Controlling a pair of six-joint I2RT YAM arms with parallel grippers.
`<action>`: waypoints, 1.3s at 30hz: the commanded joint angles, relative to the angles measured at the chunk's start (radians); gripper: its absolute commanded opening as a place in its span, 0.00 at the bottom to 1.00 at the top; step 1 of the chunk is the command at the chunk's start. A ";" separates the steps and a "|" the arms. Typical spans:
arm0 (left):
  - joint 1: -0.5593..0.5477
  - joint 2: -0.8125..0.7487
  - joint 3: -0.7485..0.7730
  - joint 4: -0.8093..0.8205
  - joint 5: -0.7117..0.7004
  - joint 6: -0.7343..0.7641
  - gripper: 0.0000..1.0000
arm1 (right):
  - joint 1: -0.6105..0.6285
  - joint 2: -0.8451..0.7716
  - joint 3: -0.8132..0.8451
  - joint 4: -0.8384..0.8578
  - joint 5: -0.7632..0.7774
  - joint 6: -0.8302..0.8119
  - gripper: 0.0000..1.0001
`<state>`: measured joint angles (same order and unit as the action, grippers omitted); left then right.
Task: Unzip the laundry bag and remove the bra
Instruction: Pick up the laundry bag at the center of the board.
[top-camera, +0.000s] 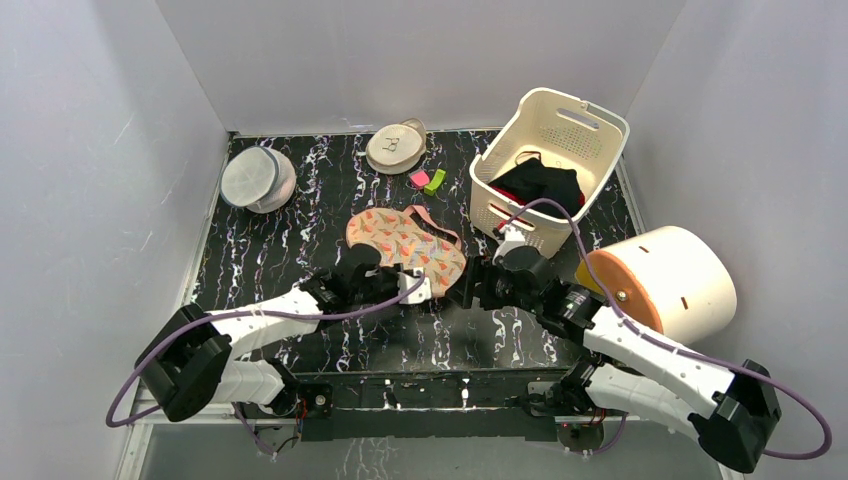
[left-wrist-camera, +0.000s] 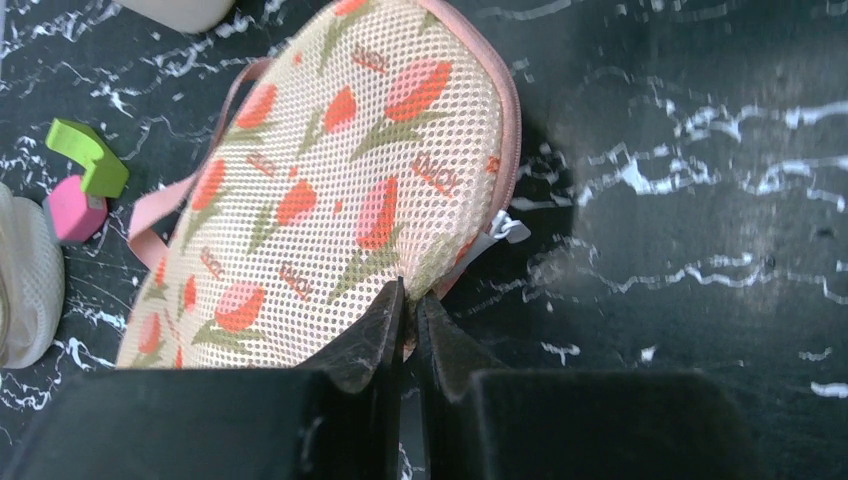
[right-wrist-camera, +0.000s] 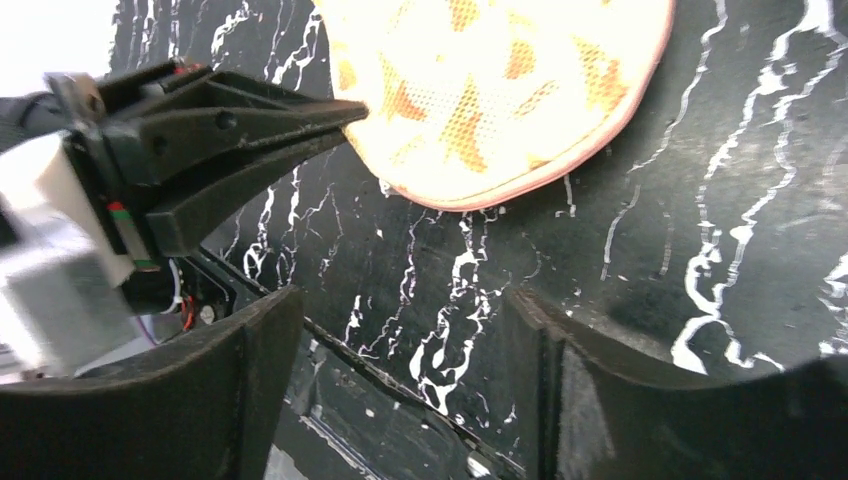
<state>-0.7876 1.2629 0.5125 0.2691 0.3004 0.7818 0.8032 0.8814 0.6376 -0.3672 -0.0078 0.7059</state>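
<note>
The bag (top-camera: 405, 245) lay flat at the middle of the top view, on a black table (top-camera: 300, 210) veined with white like marble. It was a two-lobed pouch of beige-pink open mesh, printed with red and pink tulips on green stems, bound in pink trim with a pink loop (left-wrist-camera: 150, 215) at one side. In the left wrist view its honeycomb weave (left-wrist-camera: 350, 170) filled the upper left, and a small white tab (left-wrist-camera: 505, 228) stuck out at the hem. Small reddish lettering repeated between the flowers, too blurred to read.

The left gripper (left-wrist-camera: 410, 305) had its black tapered fingers pressed almost together, pinching the bag's lower edge. The right gripper (right-wrist-camera: 400, 300) stood spread wide over bare table, the bag (right-wrist-camera: 500, 90) above it in that frame.

At the upper right sat a cream slotted plastic basket (top-camera: 600, 115) holding black clothes (top-camera: 540, 185). A pink block (left-wrist-camera: 72, 205) and a green block (left-wrist-camera: 90, 155) lay at the upper middle.
</note>
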 joint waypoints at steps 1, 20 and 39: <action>-0.004 0.011 0.112 -0.038 0.071 -0.104 0.00 | 0.004 0.025 -0.117 0.255 -0.082 -0.002 0.63; -0.005 0.053 0.198 -0.068 0.100 -0.217 0.00 | 0.138 0.195 -0.317 0.893 0.169 -0.077 0.38; -0.013 0.068 0.216 -0.077 0.173 -0.251 0.00 | 0.163 0.316 -0.312 1.028 0.317 -0.095 0.30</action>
<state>-0.7895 1.3384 0.6922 0.1791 0.3977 0.5388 0.9604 1.1904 0.3119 0.5533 0.2752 0.6304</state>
